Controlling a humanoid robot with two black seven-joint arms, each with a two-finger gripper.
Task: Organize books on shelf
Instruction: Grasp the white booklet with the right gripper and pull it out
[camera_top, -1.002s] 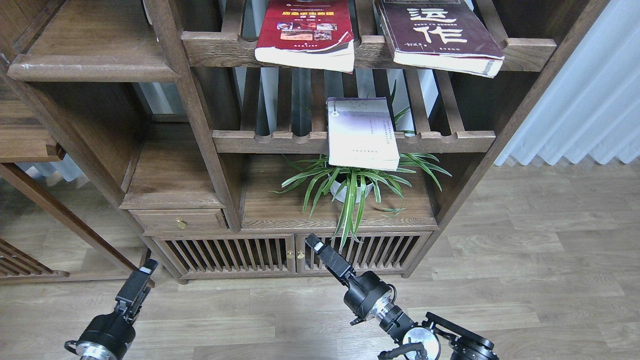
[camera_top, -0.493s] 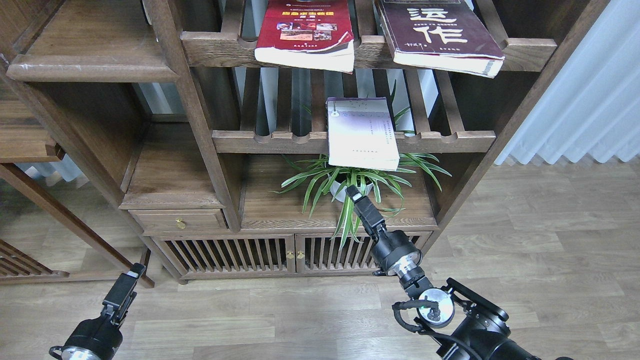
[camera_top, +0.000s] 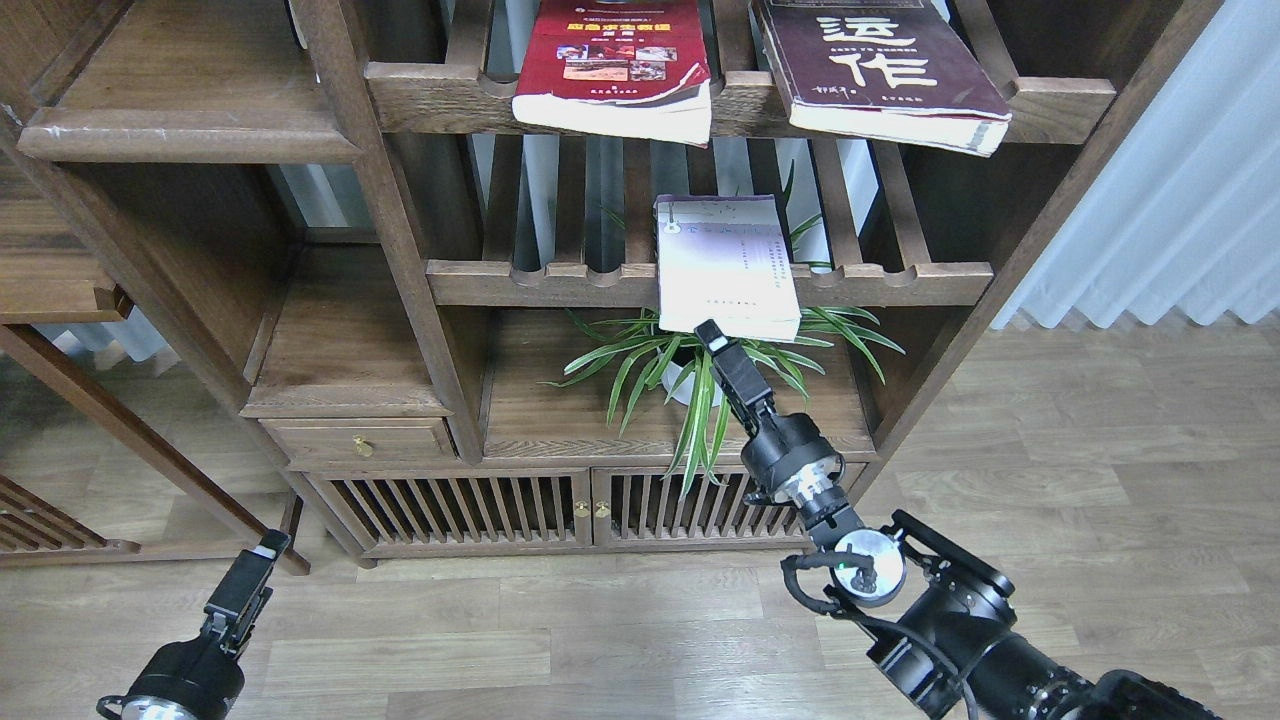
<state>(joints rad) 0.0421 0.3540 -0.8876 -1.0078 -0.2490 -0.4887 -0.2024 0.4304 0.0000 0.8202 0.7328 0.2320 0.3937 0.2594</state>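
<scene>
Right gripper (camera_top: 711, 334) raised in front of the cabinet, tip just below the front edge of the pale book (camera_top: 726, 264); contact between tip and book not determinable. Fingers seen end-on and dark, so opening width not determinable. Nothing visibly held.

Pale book directly above the right gripper tip, lying flat on the lower slatted rack (camera_top: 700, 283), front end overhanging the rack's scalloped rail. Potted plant (camera_top: 700, 372) immediately beside and below the right gripper, long green leaves spreading on both sides of the fingers. White pot partly hidden behind the gripper body.

Red book (camera_top: 615, 68) well above the right gripper and slightly to its left, flat on the upper slatted rack (camera_top: 440, 95), page edge projecting past the front rail. Maroon book (camera_top: 880, 70) well above and to the right of the gripper, on the same upper rack, also overhanging, large white characters on the cover. All 3 books apart from each other.

Shelf (camera_top: 190, 135), a solid dark board with a scuffed rounded front lip, far to the upper left of the right gripper, at about the height of the upper rack. No book on its visible part.

Left gripper (camera_top: 262, 550) low at the lower left, in front of the wooden floor (camera_top: 1050, 480), well apart from the cabinet contents. Finger spacing not determinable. Nothing visibly held.
</scene>
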